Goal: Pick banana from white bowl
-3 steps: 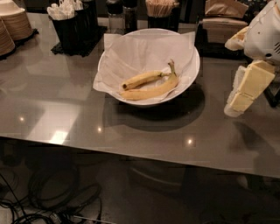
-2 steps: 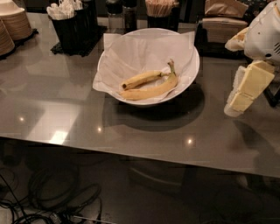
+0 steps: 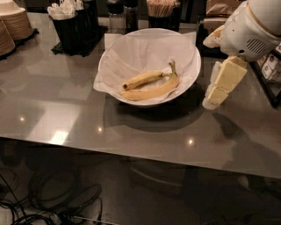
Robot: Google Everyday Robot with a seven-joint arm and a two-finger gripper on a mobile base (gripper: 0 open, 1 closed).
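Note:
The white bowl [image 3: 191,77], lined with crinkled white paper, stands in the middle of the grey table. Two bananas lie in it. The banana [image 3: 153,92] is the longer, curved one at the front, with its stem turned up at the right. A shorter, slimmer banana [image 3: 142,80] lies just behind it. My gripper [image 3: 211,103] hangs from the white arm at the right. It points down at the table just outside the bowl's right rim, beside the bowl and not over it. It holds nothing.
A black caddy with white packets [image 3: 72,26], shakers [image 3: 123,15] and a stick holder [image 3: 162,11] stand behind the bowl. Stacked plates [image 3: 13,26] sit at the far left. A dark rack [image 3: 270,70] is at the right edge. Cables [image 3: 48,206] lie on the floor.
My gripper and arm have moved left, closer to the bowl's right rim. The bowl and both bananas have not moved.

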